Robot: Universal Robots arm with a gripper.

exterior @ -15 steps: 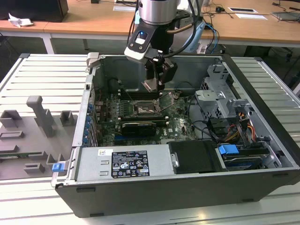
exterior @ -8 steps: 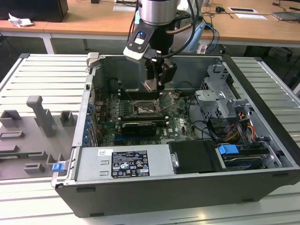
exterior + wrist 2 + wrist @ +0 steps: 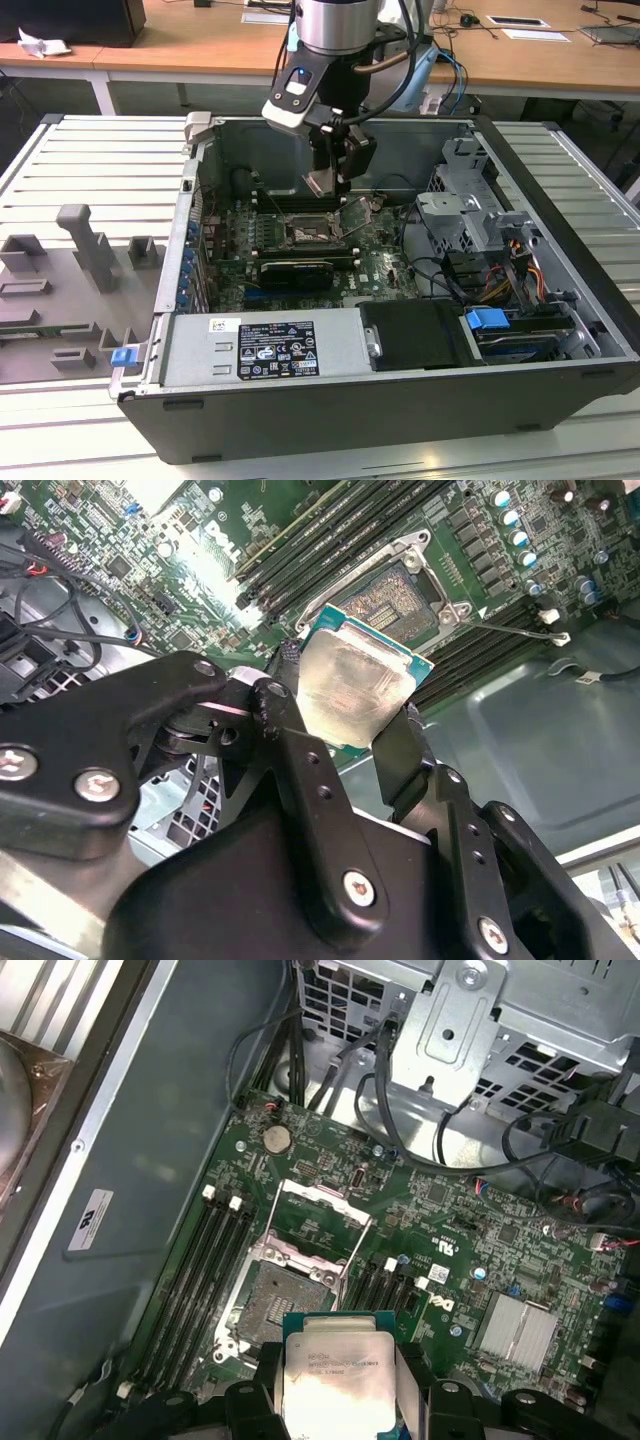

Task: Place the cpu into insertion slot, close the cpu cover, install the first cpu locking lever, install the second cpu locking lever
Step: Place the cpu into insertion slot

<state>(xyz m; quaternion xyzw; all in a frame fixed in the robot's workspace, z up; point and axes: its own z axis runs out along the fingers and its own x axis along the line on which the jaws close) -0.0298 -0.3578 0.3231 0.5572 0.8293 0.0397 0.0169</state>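
Pressing black fingers (image 3: 300,770) of the gripper (image 3: 340,712), closest to the lens in the second wrist view, against two opposite edges of the cpu (image 3: 355,685), clamping it and leaving its pale metal face bare between them. Holding the chip in the air, clear of the board, just above and beside the insertion slot (image 3: 285,1305). Looking past it in the first wrist view onto that slot lying uncovered, dark pin field showing, with the cpu cover (image 3: 320,1210) swung up off it on its hinge. Catching a thin wire locking lever (image 3: 510,630) sticking out unlatched beside the slot in the second wrist view. Flanking the slot on both sides with long black memory slots (image 3: 205,1260) on the green motherboard (image 3: 450,1250).

Working inside an open dark computer case (image 3: 330,435) lying on its side on a pale grey ribbed table (image 3: 90,150). Taking in, in the exterior view, a silver labelled power supply (image 3: 265,345) along the near wall, a black expansion card (image 3: 295,270) just in front of the slot, and a metal drive cage (image 3: 465,215) toward the exterior view's right. Sharing the table, toward the exterior view's left, with grey moulded fixture blocks (image 3: 85,245). Backing onto wooden desks (image 3: 200,55) with sheets of paper (image 3: 520,22) lying on them.
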